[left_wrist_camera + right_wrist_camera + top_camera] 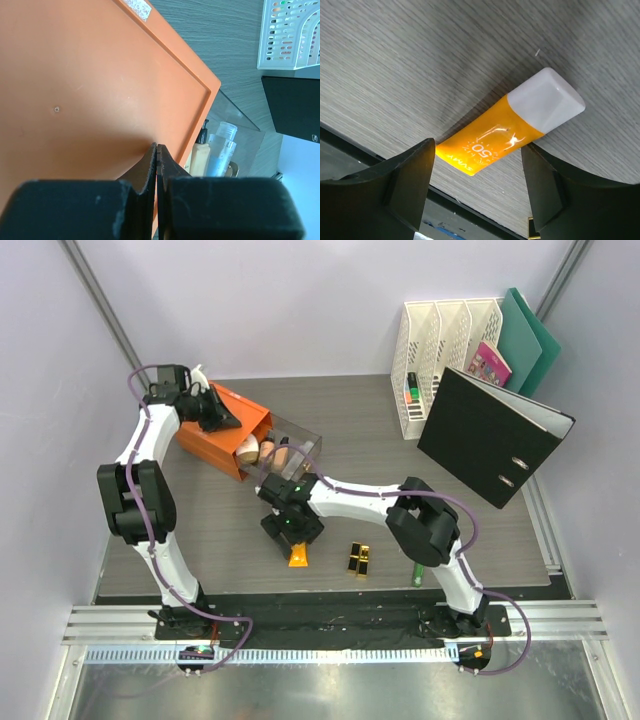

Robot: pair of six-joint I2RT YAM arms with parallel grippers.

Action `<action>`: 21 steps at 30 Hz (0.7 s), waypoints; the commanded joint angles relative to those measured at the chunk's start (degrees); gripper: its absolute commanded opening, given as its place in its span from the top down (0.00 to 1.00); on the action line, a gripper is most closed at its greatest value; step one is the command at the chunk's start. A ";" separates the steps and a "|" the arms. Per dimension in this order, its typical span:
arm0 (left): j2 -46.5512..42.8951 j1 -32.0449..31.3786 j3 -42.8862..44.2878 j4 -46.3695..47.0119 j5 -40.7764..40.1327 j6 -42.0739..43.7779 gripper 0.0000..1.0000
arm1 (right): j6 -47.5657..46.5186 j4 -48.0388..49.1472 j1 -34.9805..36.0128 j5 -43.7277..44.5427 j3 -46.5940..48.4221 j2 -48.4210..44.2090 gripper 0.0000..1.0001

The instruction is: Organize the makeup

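Note:
An orange-yellow tube (490, 142) with a white cap lies flat on the grey table, between the open fingers of my right gripper (477, 155). In the top view the right gripper (293, 538) hovers just over the tube (298, 558). Two black-gold lipsticks (359, 558) lie to its right, and a small green tube (417, 573) lies further right. My left gripper (217, 412) is shut and empty, with its tips (157, 147) against the top of the orange box (90, 85). A beige dark-capped bottle (200, 159) and a clear bottle (223, 145) lie in the box's open clear drawer (295, 443).
A white file rack (440, 350) stands at the back right with a pink booklet (488, 364) and green folders (528, 340). A black binder (492, 435) leans in front of it. The table's front edge with a black strip (330, 610) lies close in front of the tube.

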 commanded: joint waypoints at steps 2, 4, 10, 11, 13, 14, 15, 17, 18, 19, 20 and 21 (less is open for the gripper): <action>8.33 -0.08 -8.38 -20.08 -15.17 6.02 1.00 | 1.00 0.39 0.31 3.96 2.17 2.41 0.33; 8.33 -0.08 -8.47 -20.08 -15.34 6.11 1.00 | 0.82 0.12 0.40 3.96 2.17 2.41 0.44; 8.59 -0.16 -7.94 -20.35 -15.43 6.02 1.00 | -1.19 -2.15 1.18 4.05 2.69 2.15 0.98; 8.51 -0.08 -7.85 -20.43 -15.69 6.11 1.00 | -1.46 -2.77 1.45 4.57 3.22 2.15 0.99; 8.51 -0.08 -7.85 -20.35 -15.69 6.02 1.00 | -2.25 -4.09 2.33 7.12 3.84 1.54 0.99; 8.51 -0.08 -7.85 -20.43 -15.78 6.02 1.00 | -2.95 -4.44 2.59 7.91 4.27 1.18 0.99; 8.51 -0.08 -7.76 -20.43 -15.61 5.94 1.00 | -3.39 -4.62 2.85 8.00 4.37 0.22 0.99; 8.68 -0.16 -7.76 -20.43 -15.61 6.02 1.00 | -4.27 -4.97 2.94 7.57 5.15 -0.75 0.99; 8.68 -0.08 -7.68 -20.52 -15.61 5.94 1.00 | -4.54 -4.98 2.95 7.30 5.50 -1.45 0.99; 8.60 -0.08 -7.76 -20.35 -15.52 5.94 1.00 | -4.89 -5.15 2.95 7.22 5.94 -2.76 0.99; 8.59 -0.08 -7.76 -20.43 -15.52 5.94 1.00 | -5.50 -5.15 2.95 6.87 6.99 -3.64 0.99; 8.51 -0.08 -7.76 -20.35 -15.61 5.94 1.00 | -6.03 -5.06 2.86 6.17 7.70 -4.26 0.99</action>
